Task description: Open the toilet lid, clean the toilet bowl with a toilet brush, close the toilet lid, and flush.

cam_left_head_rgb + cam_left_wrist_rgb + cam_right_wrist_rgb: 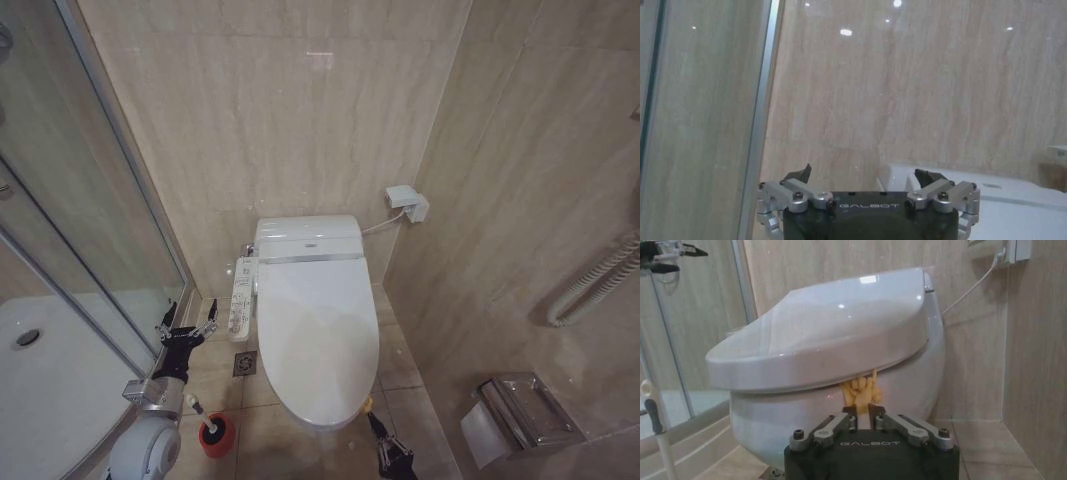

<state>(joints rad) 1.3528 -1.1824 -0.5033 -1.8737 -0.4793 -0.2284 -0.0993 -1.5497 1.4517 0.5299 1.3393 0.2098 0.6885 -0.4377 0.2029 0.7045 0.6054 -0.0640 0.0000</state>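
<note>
Right gripper (863,412) sits low at the toilet front, fingers closed on the yellow hand-shaped handle; the toilet lid (318,330) overhangs just above it, bowl wall (840,425) directly ahead. Open floor to its right, up to the side wall. Left gripper (186,327), fingers spread, has free air ahead; shower glass (70,230) close on its left, control panel (241,301) to its right, toilet brush (205,419) in its red holder behind and below.

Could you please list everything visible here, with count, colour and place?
toilet lid: one, white, shut over the bowl
yellow hand-shaped handle: one, under the lid's front edge
control panel: one, white, on the toilet's left side
toilet brush: one, standing in a red holder on the floor left of the toilet
floor drain: one, left of the toilet
wall socket: one, white, behind the toilet
paper holder: one, metal, right wall
left gripper: open, raised beside the shower glass
right gripper: shut on the yellow hand-shaped handle
</note>
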